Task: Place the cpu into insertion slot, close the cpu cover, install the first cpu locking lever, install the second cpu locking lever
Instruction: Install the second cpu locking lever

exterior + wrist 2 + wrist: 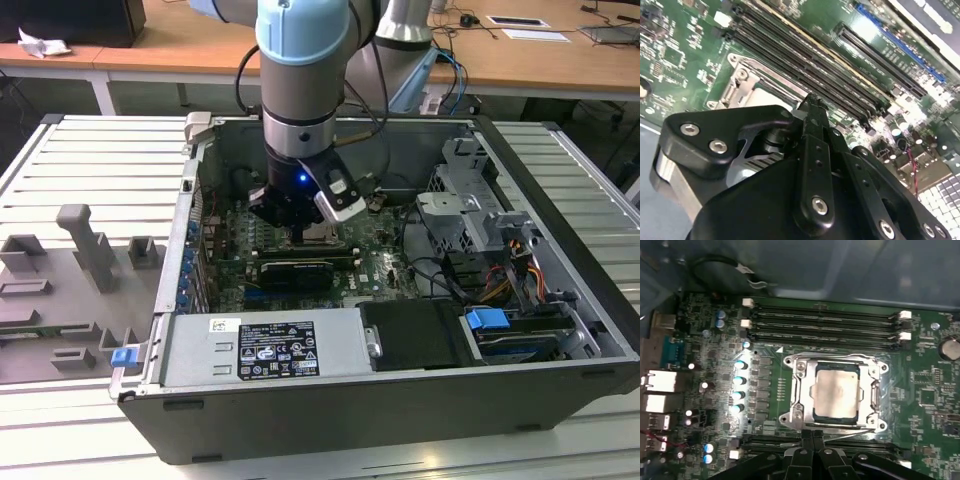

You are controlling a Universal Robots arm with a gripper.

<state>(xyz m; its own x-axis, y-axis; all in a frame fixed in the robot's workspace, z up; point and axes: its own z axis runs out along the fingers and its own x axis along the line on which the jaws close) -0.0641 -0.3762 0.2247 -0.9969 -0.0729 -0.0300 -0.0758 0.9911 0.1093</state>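
- Slatted metal bench (90, 160) carries an open PC case (400, 420); wooden desks behind.
- Gripper (298, 232) is at frame centre in the exterior view, reaching down into the case. Both wrist views show the fingers pressed together with nothing between them (812, 437).
- Fingertips sit at one edge of the slot (876, 390), just beside the cover (804, 385), which lies flat.
- Cpu (836, 390) is seated in the slot and shows through the cover's cut-out, straight ahead of the fingertips.
- Cpu is rectangular, long axis at right angles to the memory slots (825, 320), which run parallel to the far socket edge.
- White label (275, 350) on the grey box, lower centre; print not recorded.
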